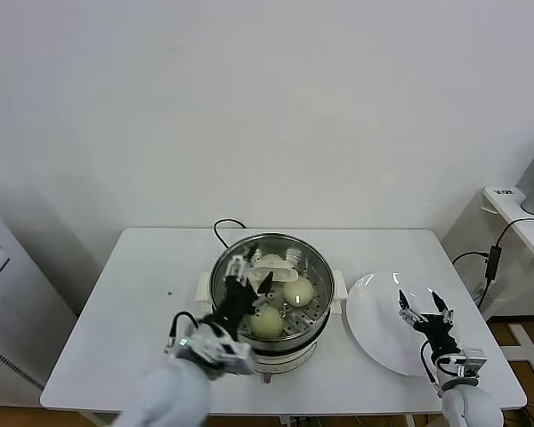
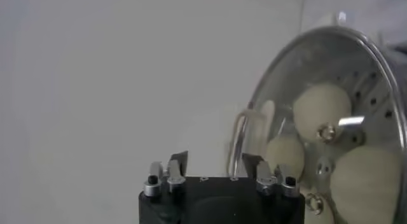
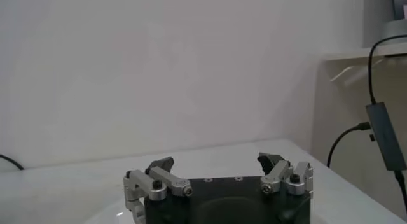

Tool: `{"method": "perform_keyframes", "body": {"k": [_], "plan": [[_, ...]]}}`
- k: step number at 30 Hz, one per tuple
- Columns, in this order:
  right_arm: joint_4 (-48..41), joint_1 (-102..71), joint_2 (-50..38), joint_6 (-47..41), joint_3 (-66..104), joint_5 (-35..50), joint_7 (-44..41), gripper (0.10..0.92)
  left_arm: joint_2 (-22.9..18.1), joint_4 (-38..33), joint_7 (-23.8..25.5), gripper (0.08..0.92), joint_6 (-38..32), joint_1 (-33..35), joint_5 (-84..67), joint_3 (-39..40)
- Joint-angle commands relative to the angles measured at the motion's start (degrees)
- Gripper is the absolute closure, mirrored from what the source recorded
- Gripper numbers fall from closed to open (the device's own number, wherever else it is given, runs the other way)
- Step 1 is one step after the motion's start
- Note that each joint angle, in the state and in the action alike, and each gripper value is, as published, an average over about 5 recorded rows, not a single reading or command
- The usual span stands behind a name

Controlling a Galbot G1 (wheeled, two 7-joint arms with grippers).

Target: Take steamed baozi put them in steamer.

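The steel steamer [image 1: 319,263] stands mid-table on its white base. Three cream baozi show inside it: one at the right [image 1: 298,290], one at the front [image 1: 267,323], and one at the back [image 1: 273,263] partly hidden by a white handle. My left gripper [image 1: 250,274] is open and empty, hovering over the steamer's left half. In the left wrist view the gripper [image 2: 215,163] is open, with the steamer [image 2: 299,60] and baozi [image 2: 321,109] ahead. My right gripper [image 1: 424,307] [image 3: 216,161] is open and empty above the white plate [image 1: 374,334].
The steamer's black cord [image 1: 222,227] loops off the back of the table. A white side table [image 1: 516,200] with a hanging cable and adapter [image 1: 491,262] stands at the far right. A grey cabinet [image 1: 9,294] stands at the left.
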Motion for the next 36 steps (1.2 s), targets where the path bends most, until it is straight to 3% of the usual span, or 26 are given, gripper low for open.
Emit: {"method": "perform_keyframes", "body": {"k": [1,7,17,26,36], "plan": [[2.12,-0.58,-0.37,-1.42,0.36,-3.72,1.65,0.203,1.43,-3.52,-9.41,0.223,-6.55,3.41,-79.11,-31.68],[5.15,-1.37,-0.9,-3.15,0.96,-6.54,2.84,0.203,2.52,7.38,-13.15,0.178,-5.77,6.76,-82.09,-40.25],[8.46,-2.26,-0.42,-6.5,0.78,-7.86,2.92,0.203,4.62,22.99,-12.57,0.177,-11.7,10.35,-74.58,-36.97],[10.83,-4.14,-0.75,-9.32,0.64,-6.21,4.54,0.203,3.22,26.28,-12.63,0.177,-12.31,9.83,-71.05,-33.4],[11.11,-5.08,-0.12,-9.82,0.62,-6.49,4.58,0.203,1.86,24.17,-12.89,0.177,-11.13,9.53,-69.29,-31.11]]}}
